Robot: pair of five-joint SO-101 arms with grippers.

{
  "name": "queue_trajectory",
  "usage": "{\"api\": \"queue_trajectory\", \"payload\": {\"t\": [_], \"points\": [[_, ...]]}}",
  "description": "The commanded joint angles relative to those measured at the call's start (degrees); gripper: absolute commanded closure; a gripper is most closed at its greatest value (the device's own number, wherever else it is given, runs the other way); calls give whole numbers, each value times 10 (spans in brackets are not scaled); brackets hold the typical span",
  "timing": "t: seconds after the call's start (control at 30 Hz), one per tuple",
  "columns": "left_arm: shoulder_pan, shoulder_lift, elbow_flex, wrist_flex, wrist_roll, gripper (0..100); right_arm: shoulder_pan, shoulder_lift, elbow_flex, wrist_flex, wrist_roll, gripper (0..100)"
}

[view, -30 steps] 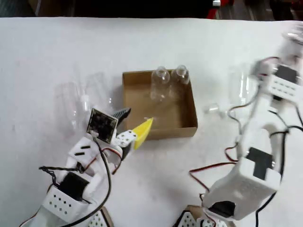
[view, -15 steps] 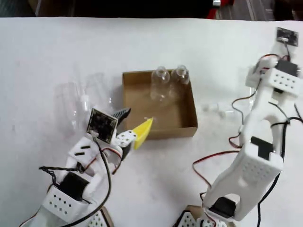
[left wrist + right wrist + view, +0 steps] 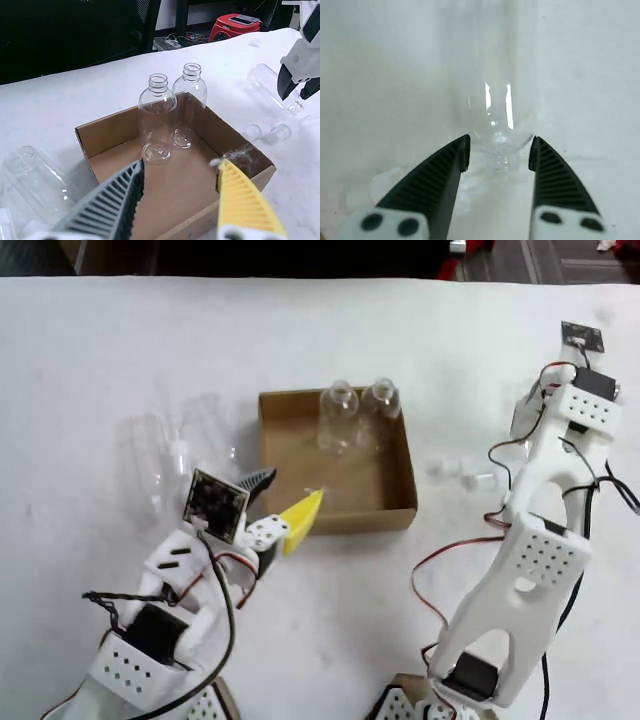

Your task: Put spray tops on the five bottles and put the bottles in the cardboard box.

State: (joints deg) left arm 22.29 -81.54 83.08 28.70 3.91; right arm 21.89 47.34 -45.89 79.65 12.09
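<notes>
The cardboard box (image 3: 400,502) sits mid-table, and two clear bottles (image 3: 340,408) (image 3: 380,402) stand upright at its far wall with bare necks (image 3: 158,80). My left gripper (image 3: 280,502) hovers open over the box's near rim, its grey and yellow fingers (image 3: 240,200) empty. Off to the right of the box, my right gripper (image 3: 497,150) is open, its black fingers on either side of the neck end of a clear bottle (image 3: 492,75) lying on the table. The left wrist view shows that bottle (image 3: 270,86) beneath the right gripper (image 3: 298,90).
Two more clear bottles (image 3: 145,455) (image 3: 205,432) lie left of the box. Small clear spray-top pieces (image 3: 445,468) (image 3: 478,480) lie between the box and the right arm (image 3: 545,550). White cloth covers the table; its far edge meets a dark room.
The right arm has drawn back slightly and settled, with its wrist still toward the table's far right. The left arm, box and standing bottles have not moved.
</notes>
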Motion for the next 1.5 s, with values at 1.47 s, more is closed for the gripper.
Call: {"api": "queue_trajectory", "payload": {"t": [1.47], "points": [[-6,-7,-4,-16,-4,779,-2,58,-156,68,9,982]]}}
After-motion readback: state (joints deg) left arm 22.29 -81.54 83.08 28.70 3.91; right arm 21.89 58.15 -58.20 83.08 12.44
